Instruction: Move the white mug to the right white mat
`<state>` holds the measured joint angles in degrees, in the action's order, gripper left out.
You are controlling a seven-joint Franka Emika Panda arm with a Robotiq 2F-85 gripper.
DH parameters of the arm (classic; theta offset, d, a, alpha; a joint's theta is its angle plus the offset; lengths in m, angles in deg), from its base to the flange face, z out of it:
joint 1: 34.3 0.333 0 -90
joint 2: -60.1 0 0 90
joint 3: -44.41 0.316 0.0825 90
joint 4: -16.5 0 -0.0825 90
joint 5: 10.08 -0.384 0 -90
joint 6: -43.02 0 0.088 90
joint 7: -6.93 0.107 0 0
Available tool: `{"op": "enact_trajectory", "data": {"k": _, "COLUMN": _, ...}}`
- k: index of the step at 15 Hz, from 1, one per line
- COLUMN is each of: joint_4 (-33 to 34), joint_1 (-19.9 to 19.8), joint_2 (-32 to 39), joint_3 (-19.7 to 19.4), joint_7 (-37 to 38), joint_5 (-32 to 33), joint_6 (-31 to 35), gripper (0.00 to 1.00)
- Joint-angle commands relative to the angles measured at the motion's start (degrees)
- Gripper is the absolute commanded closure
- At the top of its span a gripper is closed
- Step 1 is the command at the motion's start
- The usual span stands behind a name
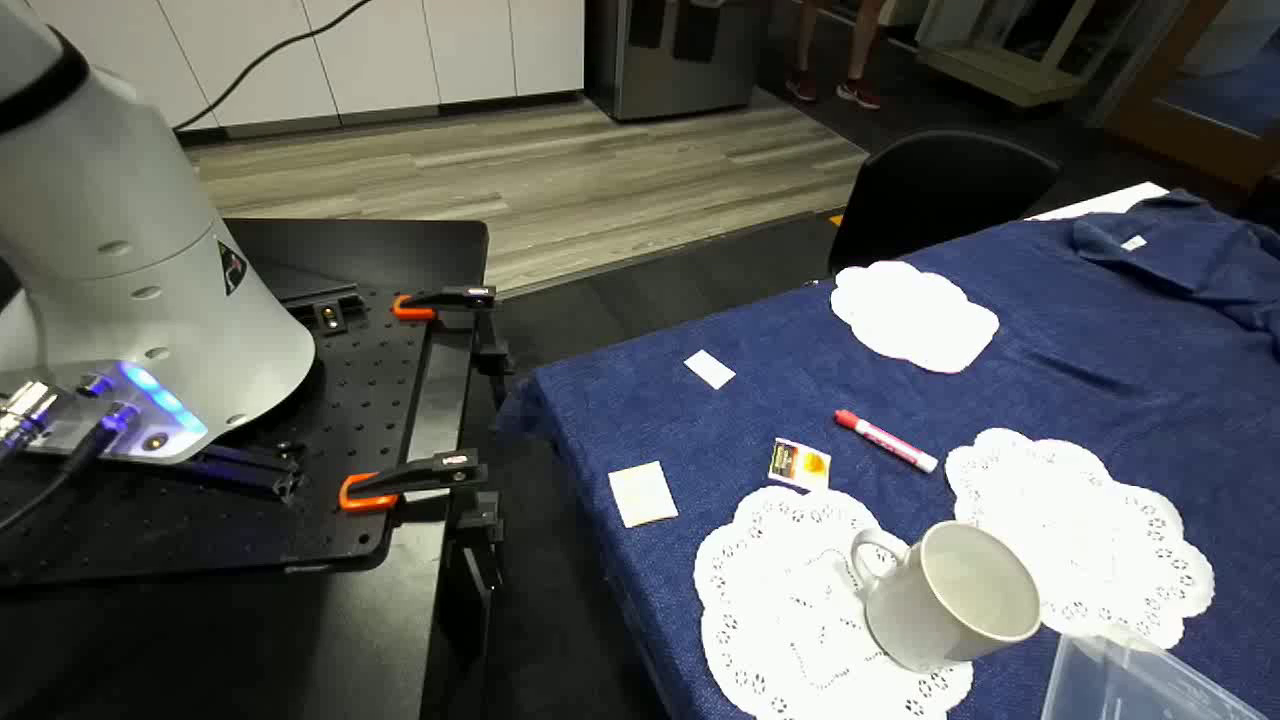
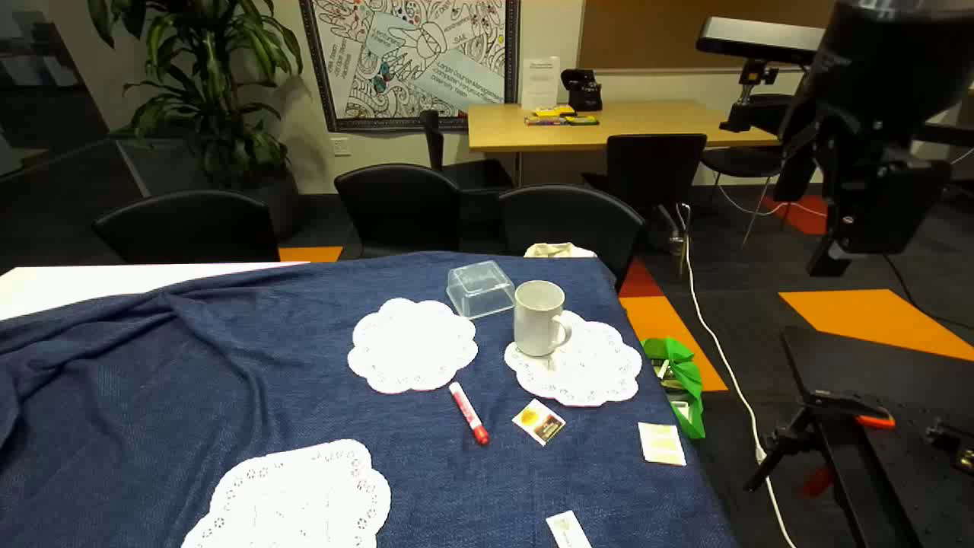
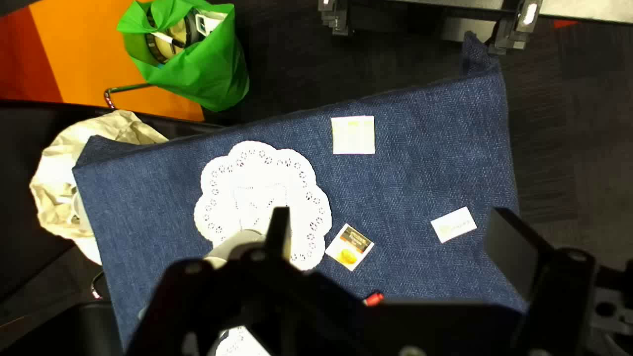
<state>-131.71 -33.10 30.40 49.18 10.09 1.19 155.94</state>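
The white mug stands upright on the inner edge of a lace doily; they also show in an exterior view, the mug and the doily. The right white mat is the twin doily beside it, right of the mug there; it also shows in an exterior view with nothing on it. My gripper is raised away from the mug, toward the robot side. In the wrist view my gripper is open and empty. Its left finger partly hides the mug; the right mat is mostly hidden.
A clear plastic box stands close beside the mug. A red marker, a tea packet, a square packet and a small white card lie on the blue cloth. A third lace doily lies farther off.
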Motion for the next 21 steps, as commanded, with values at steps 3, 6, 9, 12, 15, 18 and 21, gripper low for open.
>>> {"op": "enact_trajectory", "data": {"k": 3, "joint_4": 0.08, "joint_1": 0.25, "joint_2": 0.02, "joint_3": -0.21, "joint_7": 0.10, "joint_5": 0.09, "joint_6": -0.12, "gripper": 0.00}}
{"op": "enact_trajectory", "data": {"k": 6, "joint_4": 0.47, "joint_1": 0.09, "joint_2": 0.64, "joint_3": -0.10, "joint_7": 0.68, "joint_5": 0.23, "joint_6": 0.63, "gripper": 0.00}}
{"op": "enact_trajectory", "data": {"k": 9, "joint_4": 2.72, "joint_1": -0.65, "joint_2": 2.80, "joint_3": 0.45, "joint_7": 3.22, "joint_5": 0.93, "joint_6": 2.09, "gripper": 0.00}}
{"op": "enact_trajectory", "data": {"k": 12, "joint_4": 6.85, "joint_1": -1.79, "joint_2": 6.09, "joint_3": 0.48, "joint_7": 6.48, "joint_5": 1.78, "joint_6": 3.35, "gripper": 0.00}}
{"op": "enact_trajectory", "data": {"k": 15, "joint_4": 12.39, "joint_1": -3.81, "joint_2": 11.22, "joint_3": 0.38, "joint_7": 11.42, "joint_5": 3.32, "joint_6": 4.11, "gripper": 0.00}}
{"op": "enact_trajectory", "data": {"k": 18, "joint_4": 17.87, "joint_1": -5.31, "joint_2": 17.38, "joint_3": -0.54, "joint_7": 15.57, "joint_5": 3.68, "joint_6": 5.34, "gripper": 0.00}}
{"op": "enact_trajectory", "data": {"k": 21, "joint_4": 21.72, "joint_1": -6.28, "joint_2": 23.43, "joint_3": -1.77, "joint_7": 20.19, "joint_5": 3.82, "joint_6": 9.10, "gripper": 0.00}}
